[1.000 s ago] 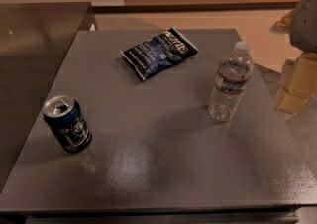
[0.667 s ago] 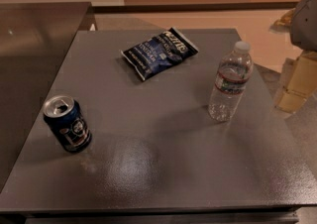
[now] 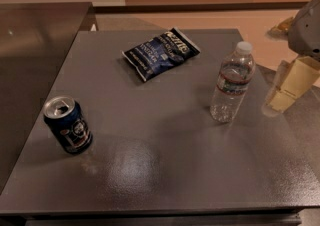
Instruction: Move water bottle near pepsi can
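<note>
Partly cropped, gripper (image 3: 278, 103) at right edge.

One bottle (image 3: 232, 84), one can (image 3: 68, 125), one bag (image 3: 160, 53), one right-edge end effector (image 3: 286, 92)

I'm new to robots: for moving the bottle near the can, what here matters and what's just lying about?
In the job: water bottle, pepsi can, pincer at the right edge, clear of the bottle.
Lying about: blue chip bag.
</note>
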`<move>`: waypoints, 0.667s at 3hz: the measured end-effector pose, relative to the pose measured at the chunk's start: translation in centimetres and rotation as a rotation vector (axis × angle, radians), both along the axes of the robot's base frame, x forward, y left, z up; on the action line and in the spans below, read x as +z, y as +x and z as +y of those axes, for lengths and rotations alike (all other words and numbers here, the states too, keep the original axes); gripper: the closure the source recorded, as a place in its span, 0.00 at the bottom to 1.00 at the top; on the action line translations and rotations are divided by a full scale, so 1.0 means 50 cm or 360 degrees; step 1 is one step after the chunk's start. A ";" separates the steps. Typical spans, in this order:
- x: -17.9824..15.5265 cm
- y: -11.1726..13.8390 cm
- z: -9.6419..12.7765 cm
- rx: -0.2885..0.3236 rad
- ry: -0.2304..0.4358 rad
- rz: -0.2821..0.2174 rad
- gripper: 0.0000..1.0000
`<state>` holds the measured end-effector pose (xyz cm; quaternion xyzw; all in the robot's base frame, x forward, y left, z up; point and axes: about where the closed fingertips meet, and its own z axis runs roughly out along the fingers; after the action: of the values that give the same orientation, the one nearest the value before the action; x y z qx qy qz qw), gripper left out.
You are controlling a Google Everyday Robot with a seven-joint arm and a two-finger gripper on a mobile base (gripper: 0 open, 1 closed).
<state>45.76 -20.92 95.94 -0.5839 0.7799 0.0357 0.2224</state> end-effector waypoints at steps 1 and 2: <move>-0.016 0.018 0.013 -0.0009 0.0165 0.0012 0.00; -0.018 0.022 0.042 0.0008 0.0357 0.0051 0.00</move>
<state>46.87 -18.80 95.04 -0.5566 0.7730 0.1327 0.2739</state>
